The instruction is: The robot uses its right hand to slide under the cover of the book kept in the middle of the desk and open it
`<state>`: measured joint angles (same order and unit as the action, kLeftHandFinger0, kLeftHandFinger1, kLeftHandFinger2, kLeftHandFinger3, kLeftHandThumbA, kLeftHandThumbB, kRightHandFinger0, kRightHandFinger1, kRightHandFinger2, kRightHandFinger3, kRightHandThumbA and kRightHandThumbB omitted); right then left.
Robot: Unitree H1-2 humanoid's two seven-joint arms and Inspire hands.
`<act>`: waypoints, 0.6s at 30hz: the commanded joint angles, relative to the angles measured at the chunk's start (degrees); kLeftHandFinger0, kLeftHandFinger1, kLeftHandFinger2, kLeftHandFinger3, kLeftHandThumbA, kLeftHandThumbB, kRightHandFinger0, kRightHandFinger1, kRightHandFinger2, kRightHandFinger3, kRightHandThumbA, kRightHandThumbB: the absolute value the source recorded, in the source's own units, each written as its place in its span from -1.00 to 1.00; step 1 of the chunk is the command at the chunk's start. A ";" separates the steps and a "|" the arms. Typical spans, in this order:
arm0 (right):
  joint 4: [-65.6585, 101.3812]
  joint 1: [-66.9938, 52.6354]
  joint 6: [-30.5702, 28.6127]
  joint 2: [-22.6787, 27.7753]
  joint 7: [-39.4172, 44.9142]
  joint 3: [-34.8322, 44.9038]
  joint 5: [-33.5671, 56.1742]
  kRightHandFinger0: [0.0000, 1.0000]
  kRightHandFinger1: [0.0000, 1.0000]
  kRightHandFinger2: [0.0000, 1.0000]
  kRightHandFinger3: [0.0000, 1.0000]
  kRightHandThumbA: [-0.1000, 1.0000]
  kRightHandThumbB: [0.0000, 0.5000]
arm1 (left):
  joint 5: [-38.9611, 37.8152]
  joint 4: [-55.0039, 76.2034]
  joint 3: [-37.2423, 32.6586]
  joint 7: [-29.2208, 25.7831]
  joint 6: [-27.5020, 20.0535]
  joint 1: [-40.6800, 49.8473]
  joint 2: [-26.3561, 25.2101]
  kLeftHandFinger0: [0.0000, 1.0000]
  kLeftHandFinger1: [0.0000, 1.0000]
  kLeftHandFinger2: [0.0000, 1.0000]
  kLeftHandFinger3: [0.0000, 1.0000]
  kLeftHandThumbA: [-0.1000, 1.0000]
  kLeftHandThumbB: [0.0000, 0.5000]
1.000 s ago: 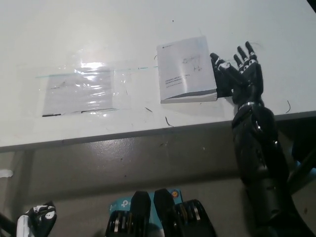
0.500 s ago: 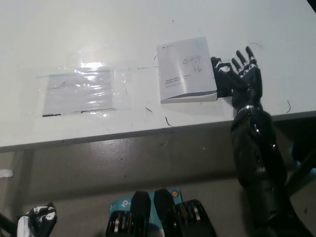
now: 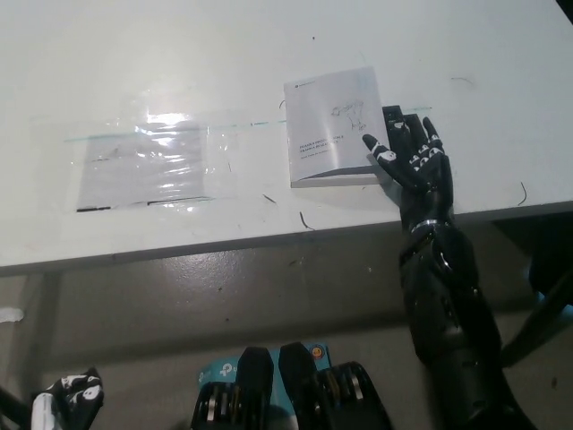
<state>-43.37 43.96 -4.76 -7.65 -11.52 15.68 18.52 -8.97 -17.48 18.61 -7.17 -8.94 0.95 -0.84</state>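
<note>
A white book lies shut on the white desk, a little right of the middle. My black right hand is at the book's right edge, fingers spread, with only the thumb tip over the cover's lower right corner. Whether any finger is under the cover I cannot tell. My black and white left hand rests low at the bottom left, below the desk's front edge, mostly cut off by the picture's edge.
A clear plastic sleeve with a sheet inside lies flat on the desk left of the book. The desk's front edge runs across the picture just below the book.
My right hand has turned and moved left, beside the book's right edge, with only the thumb tip now over its lower right corner. The book and the left hand have not moved.
</note>
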 commanded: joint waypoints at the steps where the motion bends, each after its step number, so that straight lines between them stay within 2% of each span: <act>1: -0.71 1.46 -2.60 0.17 2.52 -0.52 0.20 0.85 1.00 1.00 1.00 1.00 -0.58 | -0.04 0.53 0.04 -0.65 -2.53 0.13 -0.17 0.20 0.20 0.32 0.54 0.42 -1.00; 4: -0.43 1.70 -2.32 0.14 2.52 -0.21 0.64 0.87 1.00 1.00 1.00 1.00 -0.57 | 0.12 0.46 0.02 -0.76 -2.35 0.06 -0.19 0.21 0.21 0.32 0.53 0.43 -1.00; 7: -0.03 1.86 -2.06 0.06 2.21 -0.92 -0.30 0.72 1.00 1.00 1.00 1.00 -0.54 | 0.24 0.85 -0.07 -0.83 -2.23 0.61 0.13 0.21 0.19 0.31 0.51 0.41 -1.00; 12: 0.37 2.54 -2.01 0.29 2.16 -1.72 -1.19 0.65 1.00 0.93 1.00 1.00 -0.58 | 0.56 1.10 -0.18 -1.03 -1.64 0.81 0.21 0.23 0.22 0.33 0.52 0.41 -1.00; 15: 0.88 4.03 -1.31 0.62 1.17 -2.90 -2.65 0.47 0.97 0.87 1.00 1.00 -0.45 | 0.78 1.71 -0.20 -1.01 -1.15 1.11 -0.08 0.21 0.22 0.34 0.55 0.45 -1.00; 18: 0.52 4.99 -1.43 0.99 0.91 -4.08 -3.89 0.48 0.94 0.88 1.00 1.00 -0.38 | 0.30 1.28 -0.03 -0.73 -1.27 1.03 -0.28 0.24 0.24 0.36 0.55 0.46 -0.98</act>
<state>-43.76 44.56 -5.62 -7.29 -11.04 13.28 17.00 -8.73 -17.61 18.62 -7.21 -8.96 1.85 -0.69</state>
